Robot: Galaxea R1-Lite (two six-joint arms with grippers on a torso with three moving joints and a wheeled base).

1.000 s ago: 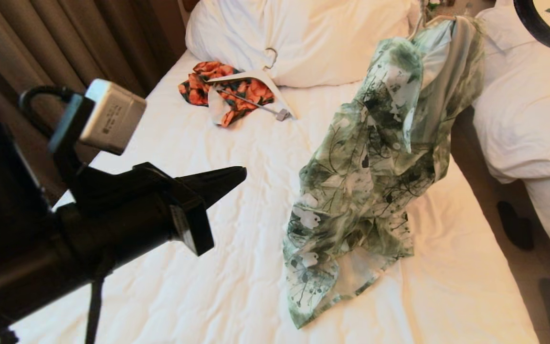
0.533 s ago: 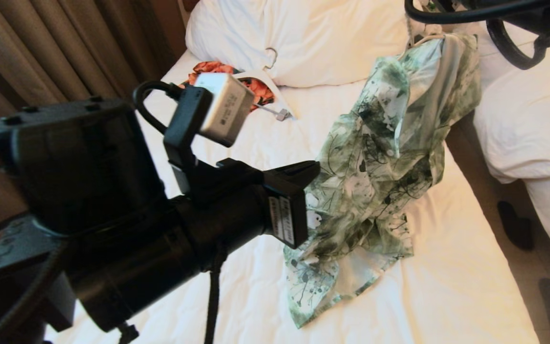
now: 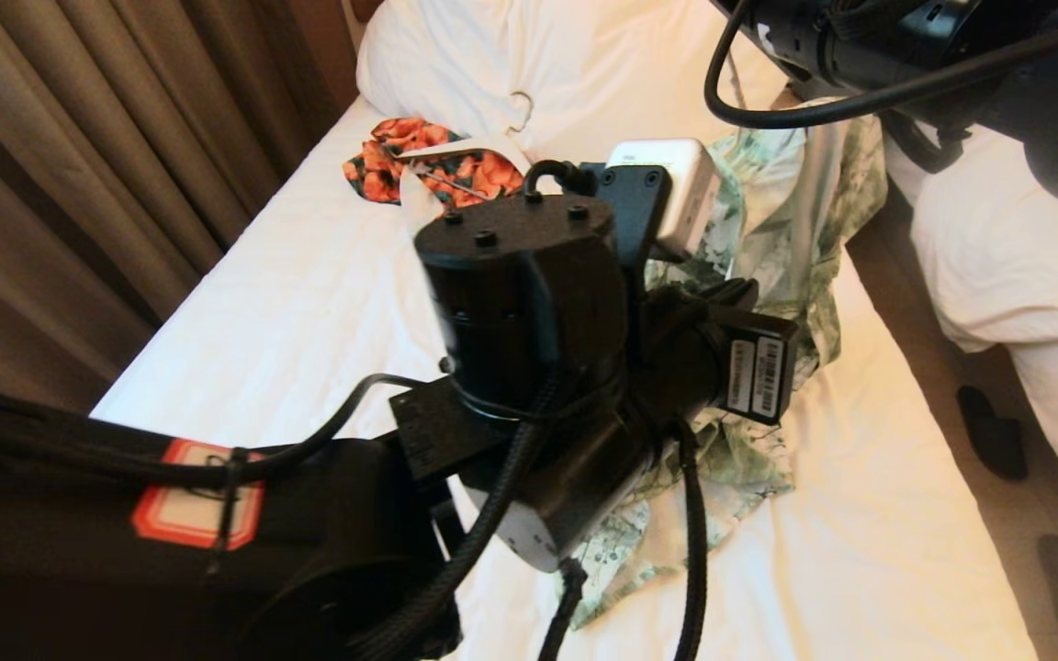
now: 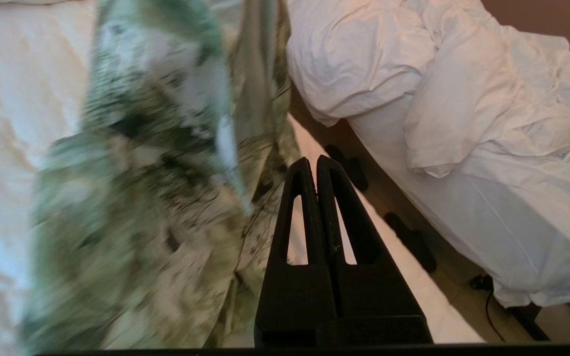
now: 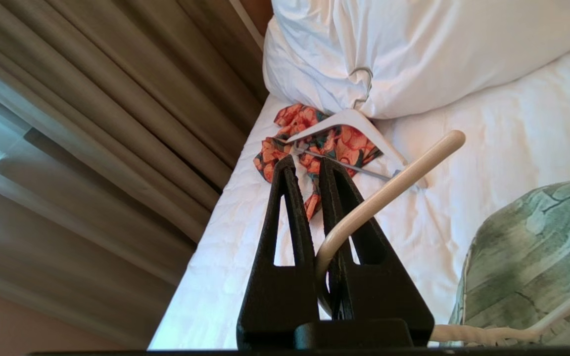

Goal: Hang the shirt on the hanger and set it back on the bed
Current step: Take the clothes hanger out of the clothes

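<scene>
The green and white leaf-print shirt point(image 3: 809, 202) hangs from above, its lower end bunched on the white sheet of the bed point(image 3: 290, 303). My right gripper point(image 5: 309, 165) is shut on the curved hook of the cream hanger point(image 5: 394, 183), holding it above the bed, with the shirt point(image 5: 527, 247) draped just below. In the head view the right arm point(image 3: 860, 46) is at the top edge and the hanger is hidden. My left gripper point(image 4: 313, 160) is shut and empty, close beside the hanging shirt point(image 4: 156, 173). The left arm point(image 3: 529, 303) hides the shirt's middle.
An orange floral garment point(image 3: 400, 165) lies under a broad white hanger point(image 3: 483, 151) near the big pillows point(image 3: 566, 64). Curtains point(image 3: 79, 165) stand along the bed's left side. The neighbouring bed point(image 4: 488, 123) lies to the right across a narrow floor gap with dark slippers point(image 3: 993, 431).
My left arm has swung right across the bed up to the shirt, staying shut. My right arm has come down into view, and the shirt's top has shifted left and lower.
</scene>
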